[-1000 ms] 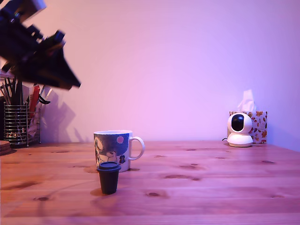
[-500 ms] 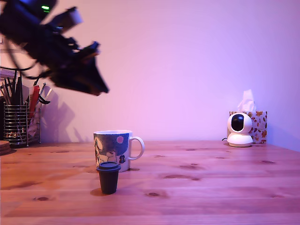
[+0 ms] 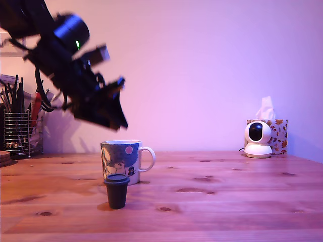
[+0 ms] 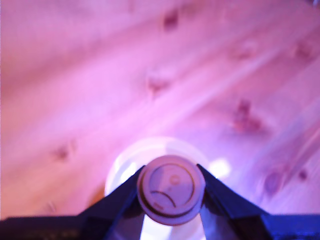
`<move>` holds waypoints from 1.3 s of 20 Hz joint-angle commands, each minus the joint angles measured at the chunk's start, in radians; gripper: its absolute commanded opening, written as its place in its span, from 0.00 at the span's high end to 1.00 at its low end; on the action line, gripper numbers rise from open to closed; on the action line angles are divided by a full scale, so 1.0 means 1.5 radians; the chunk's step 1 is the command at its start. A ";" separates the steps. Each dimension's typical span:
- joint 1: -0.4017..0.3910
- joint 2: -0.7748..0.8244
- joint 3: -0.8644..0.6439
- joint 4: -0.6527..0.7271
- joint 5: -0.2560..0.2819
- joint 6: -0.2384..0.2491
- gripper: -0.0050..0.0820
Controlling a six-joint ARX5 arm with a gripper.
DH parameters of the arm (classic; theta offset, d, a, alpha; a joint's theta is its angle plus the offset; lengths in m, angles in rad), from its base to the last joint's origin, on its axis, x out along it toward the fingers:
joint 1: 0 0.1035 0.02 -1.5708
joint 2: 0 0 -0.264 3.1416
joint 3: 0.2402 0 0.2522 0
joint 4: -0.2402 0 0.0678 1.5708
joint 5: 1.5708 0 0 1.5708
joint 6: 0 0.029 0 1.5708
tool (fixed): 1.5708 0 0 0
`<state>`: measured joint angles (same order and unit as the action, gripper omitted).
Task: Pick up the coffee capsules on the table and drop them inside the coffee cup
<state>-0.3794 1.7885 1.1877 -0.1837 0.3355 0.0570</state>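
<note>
I have the gripper [image 4: 171, 192] closed on the brown capsule [image 4: 171, 189], its lid facing the wrist camera, one finger [image 4: 122, 195] at each side. The mug [image 3: 121, 160] sits below it: in the wrist view its white rim [image 4: 120, 167] rings the capsule, so the capsule seems about over the opening, though that picture is blurred. From outside, the gripper tip [image 3: 118, 121] hangs above the mug, apart from the rim. The dark capsule [image 3: 117, 191] stands upright on the table [image 3: 227, 201], just in front of the mug. The wooden top is flat with open room around; a small camera [image 3: 258, 139] and tissue box [image 3: 278, 132] stand well apart.
</note>
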 commanded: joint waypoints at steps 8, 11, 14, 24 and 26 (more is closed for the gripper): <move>-0.005 0.034 0.020 -0.001 0.000 0.008 0.70; -0.008 0.034 0.020 -0.008 0.001 0.018 0.64; -0.010 0.034 0.021 -0.009 -0.001 0.028 0.30; -0.011 0.033 0.039 -0.017 0.003 0.031 0.20; -0.011 0.033 0.039 -0.032 0.003 0.025 0.20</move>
<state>-0.3931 1.8225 1.2373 -0.2306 0.3386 0.0998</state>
